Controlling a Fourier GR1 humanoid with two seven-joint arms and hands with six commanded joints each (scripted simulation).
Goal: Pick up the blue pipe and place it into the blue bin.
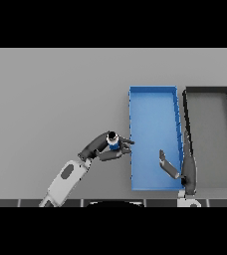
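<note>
Pipe: small blue piece w/ dark end, held in left hand, just left of the blue bin's near-left wall, above the grey table. Left arm comes in from lower left, slanting up-right; fingers and thumb curled round the pipe, fingertips reaching to the bin's edge. Pipe not in the bin yet.

Bin: blue, long rectangle, running away from the robot, centre-right of table.

Right hand: at the bin's near-right corner, over its right wall; fingers straight and pointing away, thumb spread out to the left over the bin floor, holding nothing.

Black bin: same shape, just beside the blue one on its right, grey inside.
</note>
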